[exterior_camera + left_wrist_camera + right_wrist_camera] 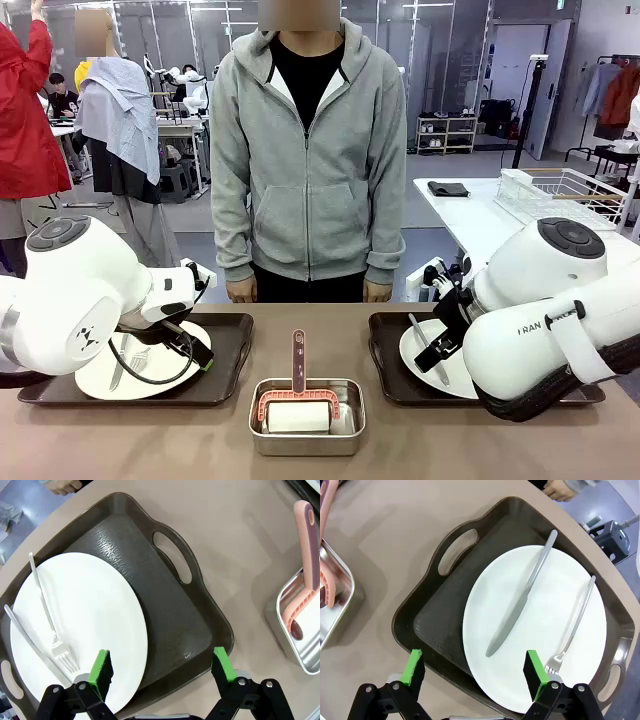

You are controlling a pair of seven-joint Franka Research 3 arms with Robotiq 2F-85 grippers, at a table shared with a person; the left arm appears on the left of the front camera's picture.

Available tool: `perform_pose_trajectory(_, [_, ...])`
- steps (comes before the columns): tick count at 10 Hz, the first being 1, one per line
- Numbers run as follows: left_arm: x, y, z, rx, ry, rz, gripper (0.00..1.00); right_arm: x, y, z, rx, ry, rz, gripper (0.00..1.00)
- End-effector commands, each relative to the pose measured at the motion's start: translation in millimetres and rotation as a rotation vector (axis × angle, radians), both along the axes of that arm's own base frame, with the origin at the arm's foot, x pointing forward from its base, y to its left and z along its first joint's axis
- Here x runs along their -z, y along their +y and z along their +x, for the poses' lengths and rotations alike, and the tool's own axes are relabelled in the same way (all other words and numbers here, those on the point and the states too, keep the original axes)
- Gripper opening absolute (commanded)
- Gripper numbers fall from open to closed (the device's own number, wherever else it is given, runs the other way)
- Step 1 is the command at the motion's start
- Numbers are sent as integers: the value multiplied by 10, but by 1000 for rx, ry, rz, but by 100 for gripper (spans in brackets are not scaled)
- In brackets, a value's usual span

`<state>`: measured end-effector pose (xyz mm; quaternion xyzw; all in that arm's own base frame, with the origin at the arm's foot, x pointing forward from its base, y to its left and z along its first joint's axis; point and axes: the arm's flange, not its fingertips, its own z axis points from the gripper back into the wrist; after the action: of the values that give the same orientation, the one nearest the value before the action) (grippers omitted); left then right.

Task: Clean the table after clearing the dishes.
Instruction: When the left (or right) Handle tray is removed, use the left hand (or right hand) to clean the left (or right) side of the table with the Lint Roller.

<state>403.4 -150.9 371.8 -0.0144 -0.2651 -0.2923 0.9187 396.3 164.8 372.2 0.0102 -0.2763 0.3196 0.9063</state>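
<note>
Two dishes sit on the taupe table point(450, 445). On the left, a white plate point(150, 375) rests on a dark tray point(225, 385). In the left wrist view this plate point(90, 620) carries a fork point(47, 615) and a knife point(25, 635). My left gripper point(162, 672) hangs open above the tray's near edge point(180, 625), with nothing between its green pads. On the right, a plate point(540, 630) with a knife point(520, 605) and a fork point(575, 620) lies on its tray point(445, 610). My right gripper point(475, 672) is open over that tray's near edge and holds nothing.
A small steel pan point(305, 430) with a pink-handled tool point(298, 365) stands at the table's front middle, between the trays. A person in a grey hoodie point(305, 170) stands at the far edge, hands down. A white side table with a wire rack point(560, 195) is at the back right.
</note>
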Motion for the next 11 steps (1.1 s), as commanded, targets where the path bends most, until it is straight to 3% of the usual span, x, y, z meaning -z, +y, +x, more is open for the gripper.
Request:
perform_pose_trajectory(1, [0,-2,-1,0,0,0,100,0,0,0,0,0,0,100])
perform_pose_trajectory(11, [0,-2,-1,0,0,0,100,0,0,0,0,0,0,100])
